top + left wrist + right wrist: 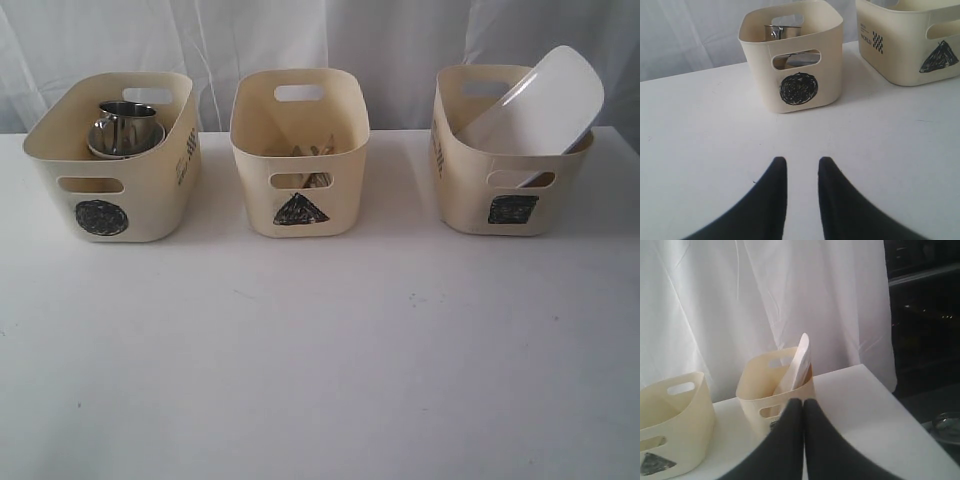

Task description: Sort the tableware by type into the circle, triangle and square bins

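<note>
Plainly, a steel mug (128, 125) sits in the cream circle tub (150, 205); left fingers (771, 200) spread, right fingers (789, 440) pressed together.

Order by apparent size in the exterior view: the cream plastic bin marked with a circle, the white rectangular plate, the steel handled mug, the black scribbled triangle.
1. cream plastic bin marked with a circle
2. white rectangular plate, partly hidden
3. steel handled mug, partly hidden
4. black scribbled triangle
</note>
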